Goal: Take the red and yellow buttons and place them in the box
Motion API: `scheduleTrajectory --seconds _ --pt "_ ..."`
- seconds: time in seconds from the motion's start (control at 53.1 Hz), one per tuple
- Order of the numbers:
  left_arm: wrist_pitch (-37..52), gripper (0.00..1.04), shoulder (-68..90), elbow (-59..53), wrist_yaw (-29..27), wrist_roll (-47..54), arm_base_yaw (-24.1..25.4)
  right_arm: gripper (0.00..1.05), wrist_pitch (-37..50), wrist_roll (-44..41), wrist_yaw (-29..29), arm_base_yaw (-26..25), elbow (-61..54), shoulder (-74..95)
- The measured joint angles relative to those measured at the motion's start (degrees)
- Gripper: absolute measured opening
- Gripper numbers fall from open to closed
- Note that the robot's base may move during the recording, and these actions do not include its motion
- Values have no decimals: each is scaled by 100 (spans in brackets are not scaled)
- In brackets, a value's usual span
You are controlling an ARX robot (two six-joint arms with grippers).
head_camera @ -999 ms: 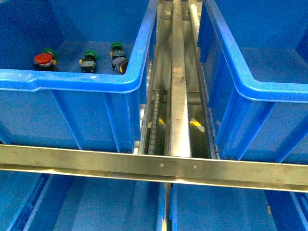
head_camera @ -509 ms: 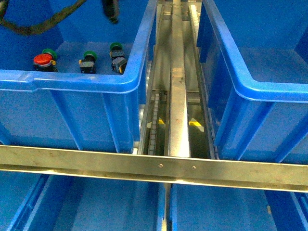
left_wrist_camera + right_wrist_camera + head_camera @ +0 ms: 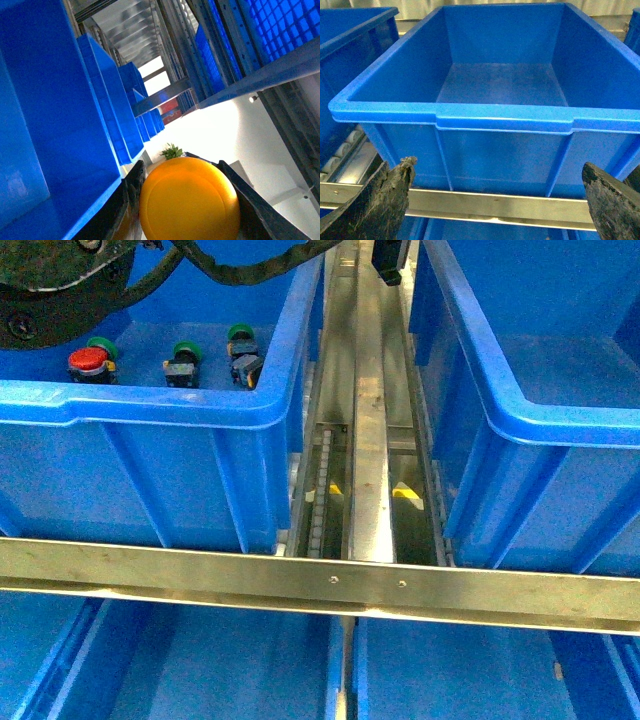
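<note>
Left wrist view is filled by the yellow button (image 3: 187, 205), its round cap clamped between the dark fingers (image 3: 131, 195) of the left gripper (image 3: 181, 164), held up with shelving behind it. The red button (image 3: 88, 360) sits in the left bin (image 3: 170, 405) by its near wall, with a green-capped switch (image 3: 100, 345) just behind it and two more green ones to its right. The right gripper (image 3: 497, 165) hangs with its fingers spread wide and nothing between them, facing the right bin (image 3: 502, 120), which I judge to be the box. The hold seems to be on a smooth domed cap, so a jolt could let the button slip into the rail channel (image 3: 370, 440) between the bins. Reaching for red risks catching its green neighbour.
</note>
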Motion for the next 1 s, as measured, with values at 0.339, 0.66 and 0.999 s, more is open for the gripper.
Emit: scheduleTrajectory --seconds 0.339,0.66,0.999 --pt "-149 33 -730 -407 68 308 107 99 4282 37 2686 -245 2391 4129" --pt "-90 33 -876 -610 -2 313 111 99 2317 5219 695 -979 4105 4610" --pt "2 33 -787 -612 -96 310 39 99 3810 8905 769 516 3346 5416"
